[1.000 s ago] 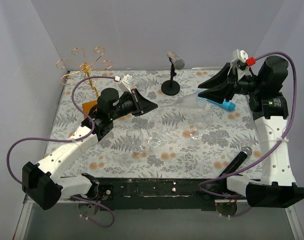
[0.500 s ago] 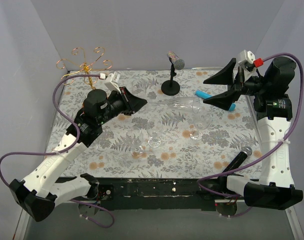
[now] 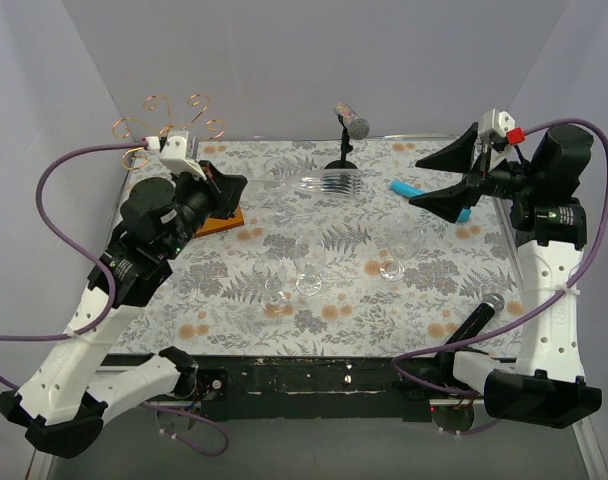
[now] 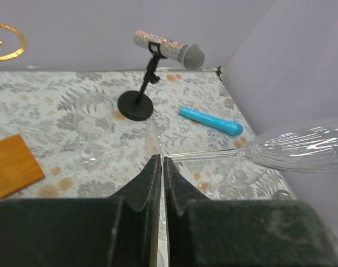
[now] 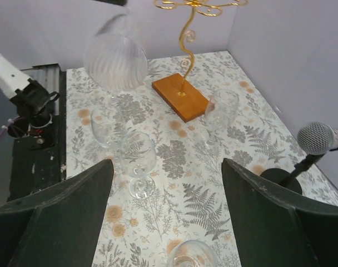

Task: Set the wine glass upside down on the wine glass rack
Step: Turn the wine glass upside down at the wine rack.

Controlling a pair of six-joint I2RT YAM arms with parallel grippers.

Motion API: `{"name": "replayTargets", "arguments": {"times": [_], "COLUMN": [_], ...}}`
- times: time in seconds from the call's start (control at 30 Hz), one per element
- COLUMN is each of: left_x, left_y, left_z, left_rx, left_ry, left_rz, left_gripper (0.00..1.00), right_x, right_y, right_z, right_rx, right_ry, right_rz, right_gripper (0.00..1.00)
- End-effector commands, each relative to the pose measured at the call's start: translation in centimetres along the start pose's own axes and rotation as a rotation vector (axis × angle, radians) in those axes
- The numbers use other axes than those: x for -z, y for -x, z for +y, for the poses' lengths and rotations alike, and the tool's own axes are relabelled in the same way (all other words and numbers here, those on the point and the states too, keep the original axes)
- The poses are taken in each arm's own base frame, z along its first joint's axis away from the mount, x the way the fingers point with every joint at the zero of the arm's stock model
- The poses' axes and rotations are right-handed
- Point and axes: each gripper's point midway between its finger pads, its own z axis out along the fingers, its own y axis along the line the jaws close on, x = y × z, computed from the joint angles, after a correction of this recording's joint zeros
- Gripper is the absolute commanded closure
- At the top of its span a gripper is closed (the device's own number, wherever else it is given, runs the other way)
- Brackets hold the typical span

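Observation:
My left gripper [image 3: 239, 192] [image 4: 162, 159] is shut on the foot of a ribbed clear wine glass [image 3: 324, 183]. The glass lies sideways in the air, its stem and bowl [image 4: 305, 149] pointing right. The bowl also shows in the right wrist view [image 5: 114, 58]. The gold wire wine glass rack [image 3: 170, 124] stands at the back left on an orange-brown wooden base [image 3: 227, 219], just behind and left of my left gripper. It also shows in the right wrist view [image 5: 185, 39]. My right gripper [image 3: 439, 180] [image 5: 166, 164] is open and empty, up at the right.
Several clear wine glasses [image 3: 310, 272] stand on the floral table mid-way, also seen from the right wrist [image 5: 137, 161]. A black microphone stand [image 3: 342, 166] is at the back centre, a blue tube [image 3: 406, 188] beside it, and a black microphone [image 3: 474, 322] at front right.
My left arm has swung left and back towards the rack, carrying the glass with it. My right gripper has barely moved.

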Motion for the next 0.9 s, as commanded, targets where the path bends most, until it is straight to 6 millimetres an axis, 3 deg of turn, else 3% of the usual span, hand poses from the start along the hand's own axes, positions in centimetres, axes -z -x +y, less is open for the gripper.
{"name": "replayTargets", "arguments": {"times": [0.0,0.33,0.57,0.73,0.87], "left_x": [2.1,3.6,3.0,2.1,-1.5], "left_y": [4.2,11.6,14.3,15.2,12.2], "left_z": [1.8,2.9,5.1,5.4,3.5], "left_rx": [-0.130,-0.342,-0.448,-0.540,-0.691], "left_ry": [0.110,0.257,0.450,0.494,0.323], "left_rz": [-0.121,-0.309,-0.335,-0.324,-0.205], "left_gripper": [1.00,1.00,1.00,1.00,1.00], "right_x": [0.6,0.8,0.5,0.5,0.1], "right_y": [-2.4,-7.3,-9.9,-10.2,-9.1], "right_z": [-2.1,-3.2,-3.1,-2.9,-3.0], "right_rx": [0.038,0.006,-0.044,-0.022,-0.027], "right_ry": [-0.140,-0.185,-0.131,-0.106,-0.090], "right_rz": [0.056,0.099,0.094,0.100,0.107], "right_gripper": [0.13,0.13,0.14,0.14,0.13]}}
